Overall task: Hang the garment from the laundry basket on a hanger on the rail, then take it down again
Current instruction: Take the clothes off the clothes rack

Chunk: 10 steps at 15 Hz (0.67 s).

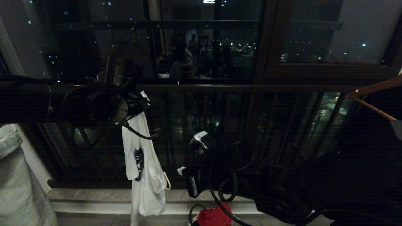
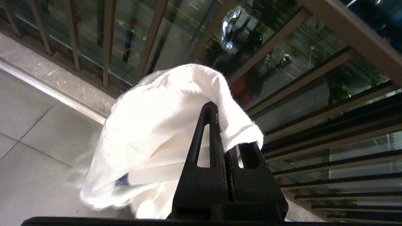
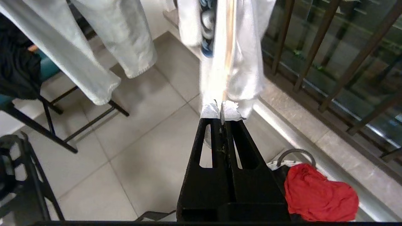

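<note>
My left fingers (image 2: 220, 125) and right fingers (image 3: 221, 114) are both clamped on the T-shirt (image 1: 143, 166); red cloth (image 3: 317, 194) lies in the basket (image 3: 279, 164) beside the right fingers, balcony bars (image 3: 317, 40) just beyond.

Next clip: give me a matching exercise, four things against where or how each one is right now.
Things:
1. T-shirt
2. red cloth
3. left claw
4. orange-brown hanger

States:
A. lying in the basket on the floor
B. shut on white fabric
C. dangling in front of the balcony bars
D. at the head view's right edge, up high

Pairs: 1-C, 2-A, 3-B, 4-D
</note>
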Available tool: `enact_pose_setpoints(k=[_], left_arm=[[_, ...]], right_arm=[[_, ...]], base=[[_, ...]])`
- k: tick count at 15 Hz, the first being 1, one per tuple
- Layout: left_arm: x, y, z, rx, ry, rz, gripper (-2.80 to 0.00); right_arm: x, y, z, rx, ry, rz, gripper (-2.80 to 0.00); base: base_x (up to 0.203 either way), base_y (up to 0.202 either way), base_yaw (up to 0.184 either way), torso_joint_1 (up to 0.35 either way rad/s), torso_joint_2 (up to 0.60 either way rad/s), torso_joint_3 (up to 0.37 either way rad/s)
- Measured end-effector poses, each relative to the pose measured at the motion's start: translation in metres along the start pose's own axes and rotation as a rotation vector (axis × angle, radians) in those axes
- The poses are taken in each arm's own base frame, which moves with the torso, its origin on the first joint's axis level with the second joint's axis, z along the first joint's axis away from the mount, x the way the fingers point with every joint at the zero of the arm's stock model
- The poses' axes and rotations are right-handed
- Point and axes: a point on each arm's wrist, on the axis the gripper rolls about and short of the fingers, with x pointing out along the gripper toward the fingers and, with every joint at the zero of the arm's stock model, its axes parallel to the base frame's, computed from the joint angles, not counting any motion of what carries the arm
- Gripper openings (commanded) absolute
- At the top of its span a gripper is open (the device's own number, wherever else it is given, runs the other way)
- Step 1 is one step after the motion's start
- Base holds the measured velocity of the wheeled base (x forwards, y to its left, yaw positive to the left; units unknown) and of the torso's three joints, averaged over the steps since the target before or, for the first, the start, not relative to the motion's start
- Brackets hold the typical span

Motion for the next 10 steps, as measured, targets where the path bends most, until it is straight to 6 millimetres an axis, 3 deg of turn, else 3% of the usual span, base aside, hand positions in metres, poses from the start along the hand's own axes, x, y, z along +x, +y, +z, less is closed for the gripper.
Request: enact_pose_setpoints(k=[10], left_arm=[[-0.009,0.000,0.012,-0.016,-0.027,-0.014,-2.80]], right_arm=[[0.033,0.006,-0.041,-0.017,-0.003,0.014,-2.80]], base=[[0.000,0.000,0.000,0.000,0.00,0.000]])
